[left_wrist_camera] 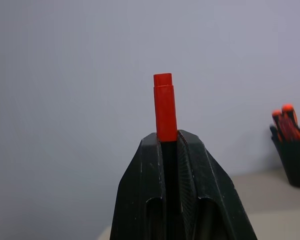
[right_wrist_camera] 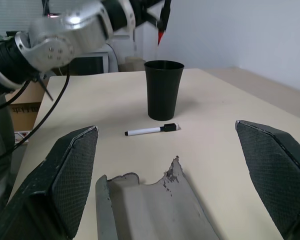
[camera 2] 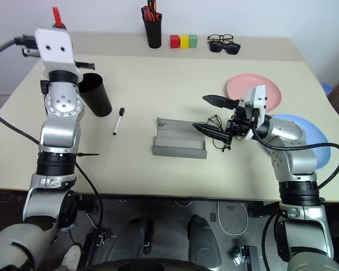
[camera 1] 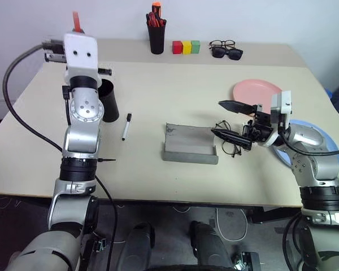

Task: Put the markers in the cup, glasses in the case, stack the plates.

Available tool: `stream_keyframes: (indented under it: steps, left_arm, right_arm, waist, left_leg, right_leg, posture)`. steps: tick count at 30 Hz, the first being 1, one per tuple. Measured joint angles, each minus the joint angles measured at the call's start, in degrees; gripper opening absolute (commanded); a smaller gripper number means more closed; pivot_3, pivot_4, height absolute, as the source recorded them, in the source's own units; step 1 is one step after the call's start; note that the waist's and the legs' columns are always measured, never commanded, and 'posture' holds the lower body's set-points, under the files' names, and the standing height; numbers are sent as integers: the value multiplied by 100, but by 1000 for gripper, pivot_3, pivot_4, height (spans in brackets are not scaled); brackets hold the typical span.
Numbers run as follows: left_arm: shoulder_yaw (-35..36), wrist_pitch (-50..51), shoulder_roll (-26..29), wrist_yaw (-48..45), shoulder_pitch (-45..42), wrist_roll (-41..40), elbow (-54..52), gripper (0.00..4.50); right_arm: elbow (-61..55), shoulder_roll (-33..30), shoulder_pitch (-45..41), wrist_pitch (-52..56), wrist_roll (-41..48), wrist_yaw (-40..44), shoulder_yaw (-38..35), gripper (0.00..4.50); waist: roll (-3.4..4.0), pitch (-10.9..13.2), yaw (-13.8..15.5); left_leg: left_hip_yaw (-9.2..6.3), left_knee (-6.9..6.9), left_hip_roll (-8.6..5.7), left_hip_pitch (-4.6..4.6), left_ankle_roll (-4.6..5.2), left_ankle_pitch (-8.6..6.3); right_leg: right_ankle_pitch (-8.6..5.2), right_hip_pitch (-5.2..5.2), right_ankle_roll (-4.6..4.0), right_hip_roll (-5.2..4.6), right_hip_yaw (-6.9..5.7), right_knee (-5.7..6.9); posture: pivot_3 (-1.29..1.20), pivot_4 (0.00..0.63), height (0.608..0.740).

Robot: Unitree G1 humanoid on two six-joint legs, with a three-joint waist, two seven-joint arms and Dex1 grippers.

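Nearby, pen pot (camera 1: pixel 156 35), blocks (camera 1: pixel 186 47), sunglasses (camera 1: pixel 226 53) line the table's (camera 1: pixel 158 96) far edge.

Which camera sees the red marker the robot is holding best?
The left wrist view: the red marker stands big between the black fingers of the shut left gripper. The two eye views show just its small red end above the raised left hand. The right wrist view shows it far off, above the cup.
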Motion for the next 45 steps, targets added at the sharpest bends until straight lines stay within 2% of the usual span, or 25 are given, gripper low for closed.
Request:
stream_keyframes:
  steps: [5,8,10,14,18,20,23,28,32,35,45]
  left_arm:
    - [15,-208,-141,44,150,-8,271,29]
    - [116,-309,-263,75,290,-27,501,1188]
    - [127,-339,-293,58,384,-73,553,2122]
    - [229,-413,-400,-85,456,-273,518,2122]
    - [302,-212,-668,-476,450,-730,-156,2122]
    - [265,364,-732,-802,444,-1049,-662,2122]
    - [50,1999,-762,-1379,426,-1696,-1605,2122]
    - [26,4520,-702,-1481,244,-2179,-2139,2122]
    - [147,6162,-660,-1347,17,-2247,-2003,2122]
    - [226,6694,-636,-1229,-173,-2179,-1675,2122]
    - [392,7151,-596,-1015,-569,-1866,-669,2122]
  right_arm:
    - [1,-10,1,18,1,-8,-2,4500]
    - [-3,-25,6,52,4,-33,-18,4500]
    - [-23,-56,20,84,7,-49,-28,4500]
    - [-85,-160,129,150,14,-80,-83,4500]
    - [-90,-189,148,154,18,-109,-124,4500]
    - [-90,-190,154,154,18,-126,-125,4500]
    - [-91,-190,208,153,19,-146,-147,4500]
    - [-94,-190,298,133,19,-198,-238,4500]
    - [-94,-172,427,51,14,-274,-261,4500]
    - [-130,-164,496,4,14,-327,-265,4500]
    - [-194,-184,700,-79,18,-386,-366,4500]
  waist:
    - [0,0,-14]
    - [1,0,-16]
    - [1,0,-10]
    - [0,0,0]
    - [0,0,0]
    - [0,0,-7]
    - [0,0,-23]
    - [0,0,-73]
    - [0,0,-76]
    - [0,0,-67]
    - [0,0,-43]
  left_leg:
    - [1,0,0,1,0,0]
    - [1,0,1,2,0,0]
    - [1,0,1,2,0,0]
    - [1,0,1,1,0,0]
    - [1,1,1,0,0,0]
    - [0,1,1,0,0,0]
    - [1,1,1,1,0,0]
    - [0,2,3,6,1,0]
    - [-2,3,2,5,1,0]
    - [-2,3,2,5,1,0]
    - [-2,0,2,5,0,1]
  right_leg:
    - [0,0,0,0,1,1]
    - [0,-1,0,1,0,3]
    - [0,-1,0,1,0,2]
    - [0,0,0,0,0,1]
    - [0,0,0,0,0,1]
    - [0,0,0,1,0,3]
    - [0,1,0,2,1,3]
    - [-1,0,0,7,1,9]
    - [-2,0,1,7,1,10]
    - [-2,0,0,7,0,9]
    - [-2,0,0,6,0,6]
  posture:
    - [0,150,740]
    - [0,150,740]
    - [0,150,740]
    - [0,150,740]
    - [0,150,740]
    - [0,150,740]
    - [0,150,740]
    - [0,150,740]
    - [0,150,740]
    - [0,150,740]
    - [0,150,740]
